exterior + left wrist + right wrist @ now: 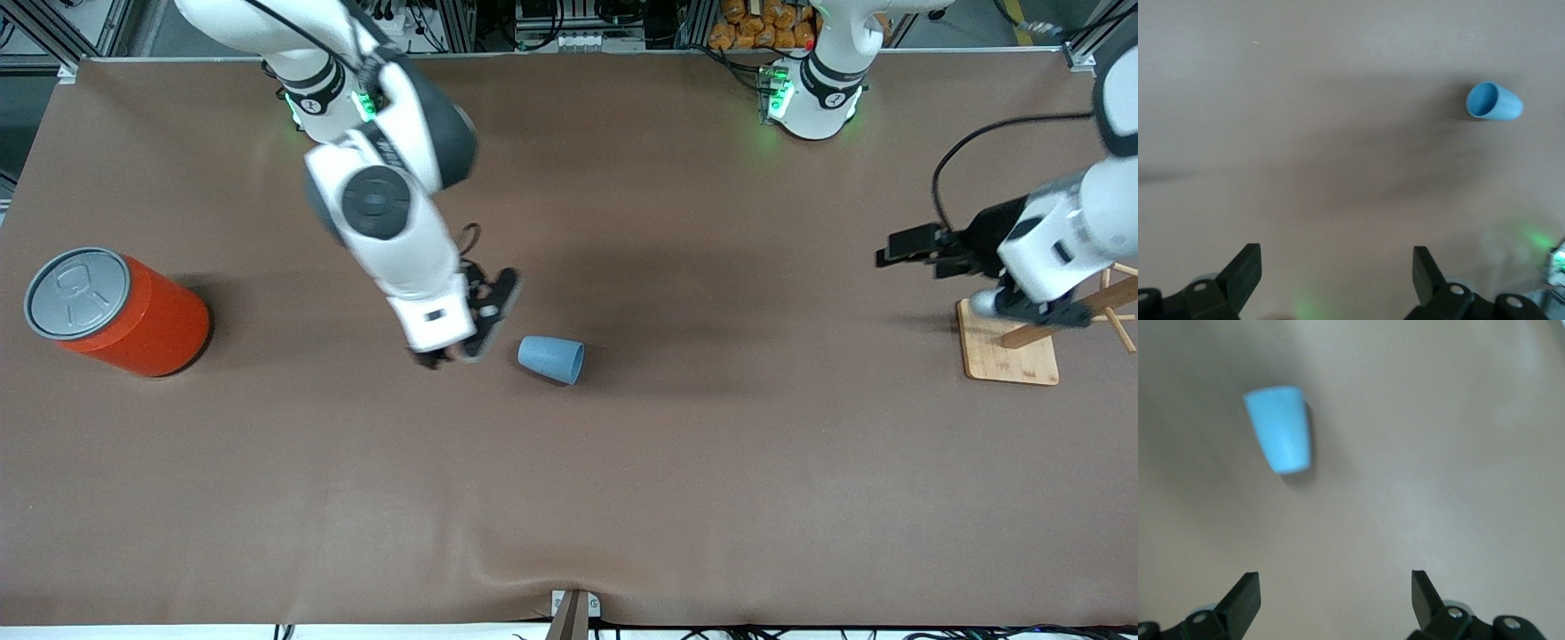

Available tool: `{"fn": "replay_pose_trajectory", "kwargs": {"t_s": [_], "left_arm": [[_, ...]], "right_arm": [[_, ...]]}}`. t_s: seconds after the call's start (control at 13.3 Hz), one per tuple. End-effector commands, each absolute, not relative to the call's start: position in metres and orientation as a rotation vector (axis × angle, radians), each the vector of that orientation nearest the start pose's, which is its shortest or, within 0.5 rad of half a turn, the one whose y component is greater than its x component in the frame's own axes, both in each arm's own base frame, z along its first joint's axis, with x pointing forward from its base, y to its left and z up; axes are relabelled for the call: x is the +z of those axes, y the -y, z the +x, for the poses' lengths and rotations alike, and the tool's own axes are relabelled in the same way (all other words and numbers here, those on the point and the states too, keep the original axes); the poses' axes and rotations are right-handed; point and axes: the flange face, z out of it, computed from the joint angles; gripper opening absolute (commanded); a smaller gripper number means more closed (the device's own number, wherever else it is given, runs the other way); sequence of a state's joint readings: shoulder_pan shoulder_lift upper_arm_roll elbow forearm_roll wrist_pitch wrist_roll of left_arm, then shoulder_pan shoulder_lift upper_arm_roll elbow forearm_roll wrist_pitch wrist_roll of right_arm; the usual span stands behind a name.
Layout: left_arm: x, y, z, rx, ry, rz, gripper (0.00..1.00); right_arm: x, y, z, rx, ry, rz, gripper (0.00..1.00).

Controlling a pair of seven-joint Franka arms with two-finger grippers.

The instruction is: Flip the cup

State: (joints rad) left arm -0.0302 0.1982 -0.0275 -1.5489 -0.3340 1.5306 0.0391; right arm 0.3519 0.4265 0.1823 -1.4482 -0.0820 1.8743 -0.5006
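Cup (pixel 551 359): plain matte light-blue, tapered, unmarked, lying on its side mid-table (pixel 622 489); right gripper (pixel 458 351) just beside it, fingers spread; left gripper (pixel 1036 307) over wooden stand (pixel 1009 356), fingers spread.

Both arms (pixel 391 222) have glossy white shells with dark grey joint caps, green lights at the bases, black cables, and black two-finger grippers (pixel 453 356).

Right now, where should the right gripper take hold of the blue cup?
Probably across the cup's tapered side wall, from above: it lies on its side, mouth toward the left arm's end. The open right gripper hovers beside its closed base.
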Motion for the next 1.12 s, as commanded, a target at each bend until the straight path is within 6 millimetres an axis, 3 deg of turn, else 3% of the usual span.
{"fn": "replay_pose_trajectory", "kwargs": {"t_s": [0.0,0.3,0.38,0.6,0.75,1.05], "left_arm": [[0.484,0.092,0.625,0.452,-0.205,-3.513,1.0],[0.411,0.143,0.655,0.493,-0.228,-3.687,1.0],[0.386,0.16,0.659,0.532,-0.257,-3.745,1.0],[0.306,0.2,0.663,0.624,-0.409,-3.968,1.0],[0.286,0.23,0.66,0.547,-0.546,-3.958,1.0],[0.249,0.288,0.654,0.479,-0.574,-3.954,1.0]], "right_arm": [[0.48,-0.257,0.604,0.056,1.342,-2.879,1.0],[0.547,-0.141,0.601,0.097,1.071,-3.016,1.0],[0.565,-0.12,0.597,0.08,0.994,-3.049,1.0],[0.595,-0.073,0.581,0.098,0.486,-3.166,1.0],[0.611,-0.048,0.574,0.081,0.256,-3.197,1.0],[0.629,0.026,0.553,0.131,0.011,-3.109,1.0]]}}
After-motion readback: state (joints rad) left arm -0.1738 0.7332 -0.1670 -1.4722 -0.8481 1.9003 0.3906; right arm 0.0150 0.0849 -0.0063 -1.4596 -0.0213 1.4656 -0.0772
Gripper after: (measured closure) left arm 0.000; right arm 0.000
